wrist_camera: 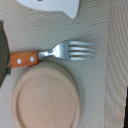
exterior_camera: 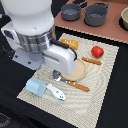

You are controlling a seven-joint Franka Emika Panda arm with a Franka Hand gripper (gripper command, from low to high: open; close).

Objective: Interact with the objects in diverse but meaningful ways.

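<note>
Round wooden plate (wrist_camera: 46,98) laid on ribbed woven mat (wrist_camera: 107,30), metal fork (wrist_camera: 67,50) with orange handle beside it, glossy red tomato (exterior_camera: 97,51) near mat edge, end effector state was not discernible.

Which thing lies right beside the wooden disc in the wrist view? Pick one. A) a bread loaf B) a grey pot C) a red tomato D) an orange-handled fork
D: the wrist view shows a fork with an orange handle and metal tines lying on the mat alongside the rim of the round wooden disc.
</note>
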